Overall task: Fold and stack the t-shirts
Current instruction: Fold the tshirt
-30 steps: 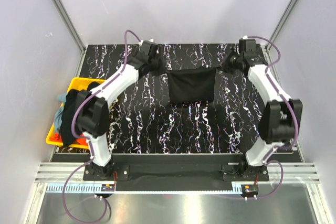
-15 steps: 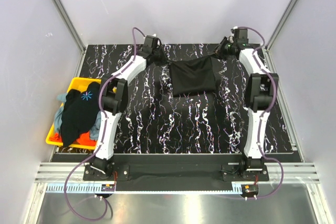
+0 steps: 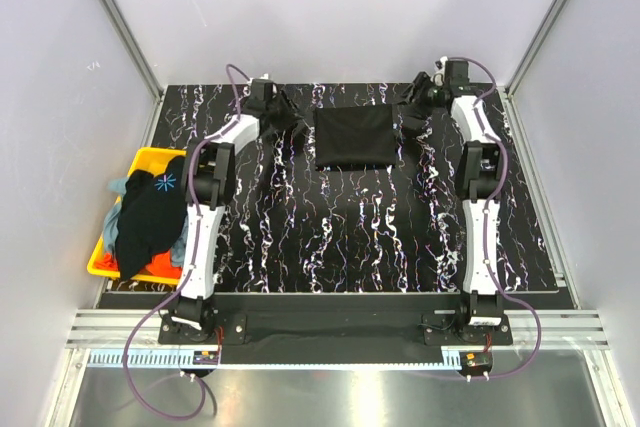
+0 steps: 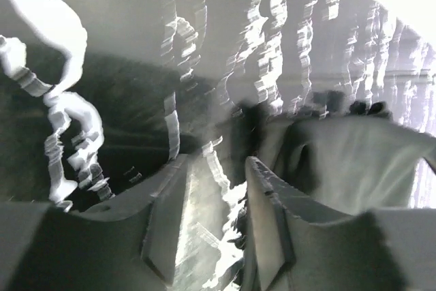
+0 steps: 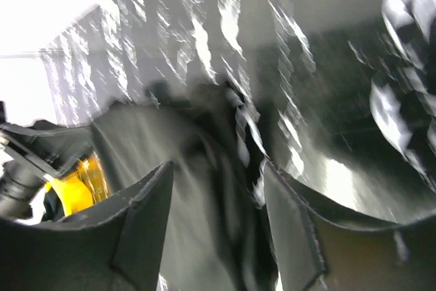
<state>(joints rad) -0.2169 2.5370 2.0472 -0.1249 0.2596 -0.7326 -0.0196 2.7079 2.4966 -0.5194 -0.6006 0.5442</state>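
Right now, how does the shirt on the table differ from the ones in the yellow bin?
The table shirt lies flat and squared; the bin shirts sit heaped and crumpled. The table shirt is plain black; the bin shirts mix black, grey-blue and orange. Both are soft cloth shirts.

Left arm [image 3: 200, 237]: white tubular links joined by black, blocky joint housings.
Right arm [image 3: 483, 237]: same build, white links between black joints.
Bases [image 3: 190, 319]: black mounts on a dark crossbar.
Cables [image 3: 122, 372]: purple, looping out from each base and arching over each wrist.
Left gripper [image 4: 219, 160]: two dark, flat, angular fingers [image 4: 167, 223] with bevelled inner faces.
Right gripper [image 5: 218, 165]: two dark, broad fingers [image 5: 146, 223] tapering to blunt tips.
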